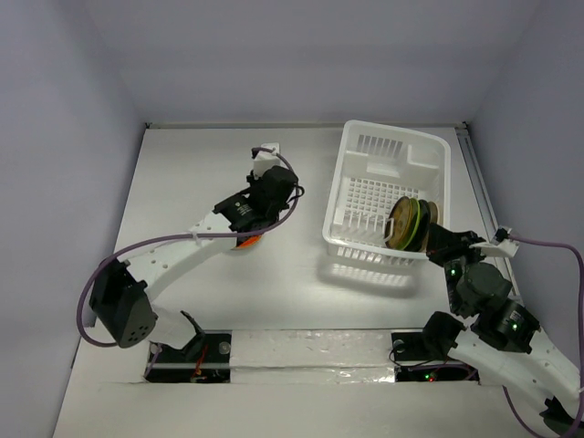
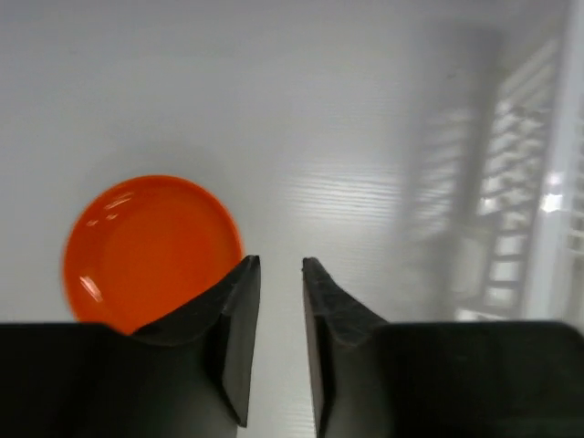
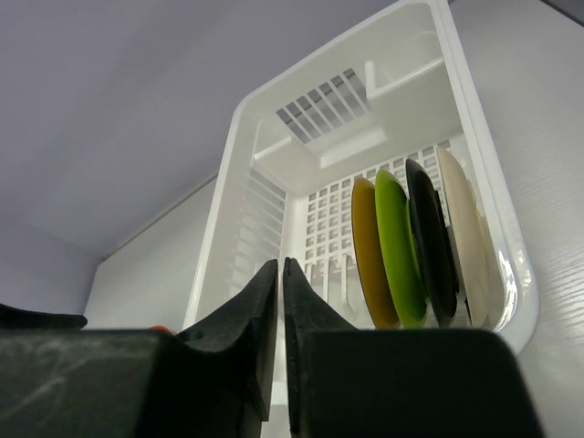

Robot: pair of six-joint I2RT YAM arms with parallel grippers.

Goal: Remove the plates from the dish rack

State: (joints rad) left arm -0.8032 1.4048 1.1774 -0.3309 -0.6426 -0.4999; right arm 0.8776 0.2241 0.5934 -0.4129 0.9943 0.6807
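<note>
White table (image 1: 274, 292), grey walls. Dish rack (image 1: 351, 155) at right, with four plates (image 1: 406, 224) on edge at its near end. Orange plate (image 2: 151, 251) lies flat, well apart, with bare table between. Left gripper (image 2: 281, 265) above it, narrowly parted, empty. Right gripper (image 3: 280, 269) by the rack, nearly closed, empty.

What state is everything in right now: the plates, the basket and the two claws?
Orange plate: flat on the table, not held.
Yellowish plate: upright in the rack.
Green plate: upright in the rack.
Dark plate: upright in the rack.
Cream plate: upright in the rack.
Rack: holding four plates.
Left gripper: slightly open, empty.
Right gripper: nearly shut, empty.
</note>
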